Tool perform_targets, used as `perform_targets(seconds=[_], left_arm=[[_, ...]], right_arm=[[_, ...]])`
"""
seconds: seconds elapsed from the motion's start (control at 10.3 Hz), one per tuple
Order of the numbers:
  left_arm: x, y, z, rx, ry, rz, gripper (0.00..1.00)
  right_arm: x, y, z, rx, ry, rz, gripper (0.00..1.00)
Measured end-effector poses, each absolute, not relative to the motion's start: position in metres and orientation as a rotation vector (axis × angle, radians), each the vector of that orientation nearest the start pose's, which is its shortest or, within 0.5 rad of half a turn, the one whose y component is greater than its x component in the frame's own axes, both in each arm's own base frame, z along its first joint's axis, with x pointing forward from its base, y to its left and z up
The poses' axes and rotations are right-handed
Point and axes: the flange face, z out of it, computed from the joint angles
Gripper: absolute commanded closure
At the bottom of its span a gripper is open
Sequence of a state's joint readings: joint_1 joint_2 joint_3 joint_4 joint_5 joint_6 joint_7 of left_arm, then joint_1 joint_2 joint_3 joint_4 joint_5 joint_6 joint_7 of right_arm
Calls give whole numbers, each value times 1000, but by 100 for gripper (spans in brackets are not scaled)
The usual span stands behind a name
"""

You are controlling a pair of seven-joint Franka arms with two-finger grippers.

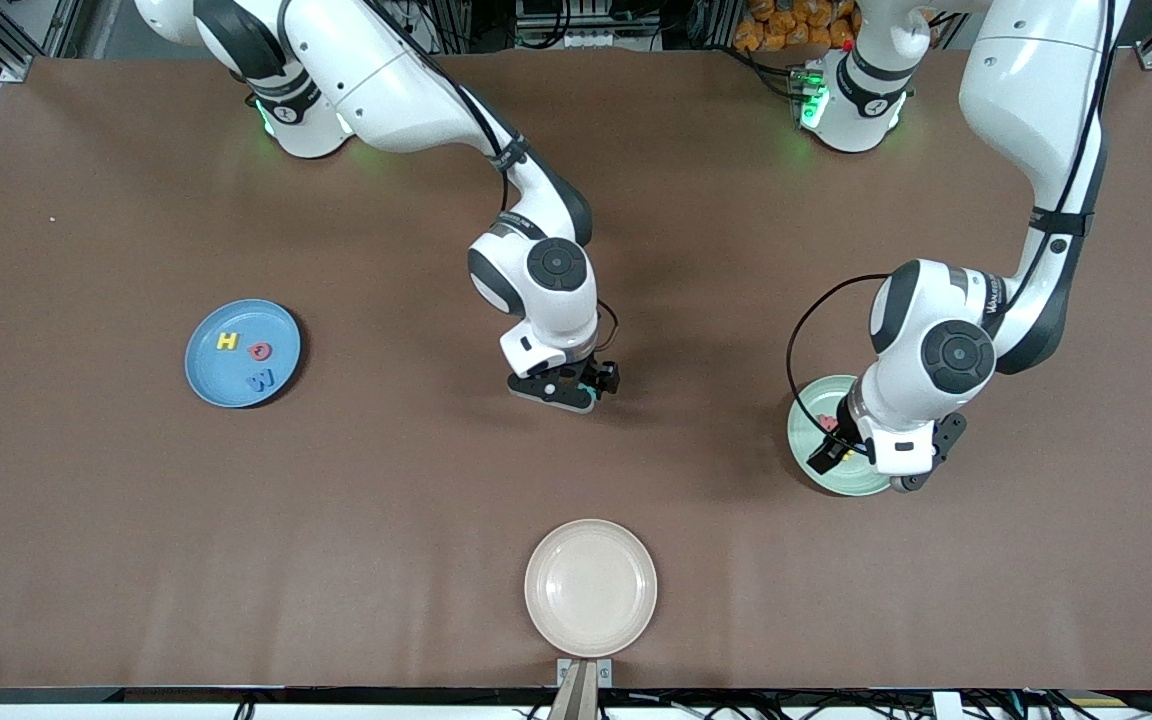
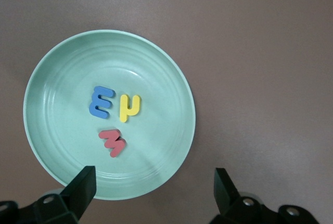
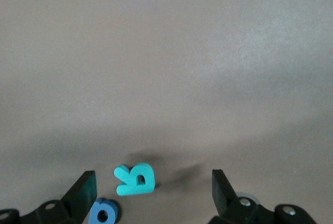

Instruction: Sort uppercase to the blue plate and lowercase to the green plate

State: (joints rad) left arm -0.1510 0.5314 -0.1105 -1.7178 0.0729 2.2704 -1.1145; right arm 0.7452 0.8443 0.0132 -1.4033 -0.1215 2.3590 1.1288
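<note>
The blue plate point(image 1: 211, 375) lies toward the right arm's end and holds a yellow H point(image 1: 227, 341), a red Q point(image 1: 261, 350) and a blue W point(image 1: 262, 379). The green plate point(image 1: 804, 415) shows in the left wrist view point(image 2: 156, 62) with a blue rounded letter point(image 2: 102, 101), a yellow hooked letter point(image 2: 129, 108) and a red w point(image 2: 113, 142). My left gripper point(image 1: 871, 455) point(image 2: 153, 190) hangs open and empty over that plate's edge. My right gripper point(image 1: 566, 388) point(image 3: 152, 190) is open, low over mid-table. A teal R-like letter point(image 3: 135, 179) lies between its fingers, and a blue rounded letter point(image 3: 105, 212) lies beside one finger.
A cream plate point(image 1: 591, 586) lies near the table's front edge, nearer to the front camera than my right gripper. The brown table point(image 1: 386, 520) is bare between the plates except for the two letters under my right gripper.
</note>
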Motion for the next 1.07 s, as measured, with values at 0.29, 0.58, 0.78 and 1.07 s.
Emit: perform_targets(seconds=[0.29,0.58,0.78,1.07], left_arm=[[652,-165,284,-2895,-1268,-28,0],[652,-165,284,-2895,-1269,-28,0],[652,-165,284,-2894,-1269,-28,0],[653,-162,284,-2891,-1274,-31,0]], right_arm=[[543,509,214,-3055,408,-219,2],[543,510,214,-3059,354,-226,2],[543,509,208,-3071,323,-221,2],[542,507,194,-3083,304,-210,23]])
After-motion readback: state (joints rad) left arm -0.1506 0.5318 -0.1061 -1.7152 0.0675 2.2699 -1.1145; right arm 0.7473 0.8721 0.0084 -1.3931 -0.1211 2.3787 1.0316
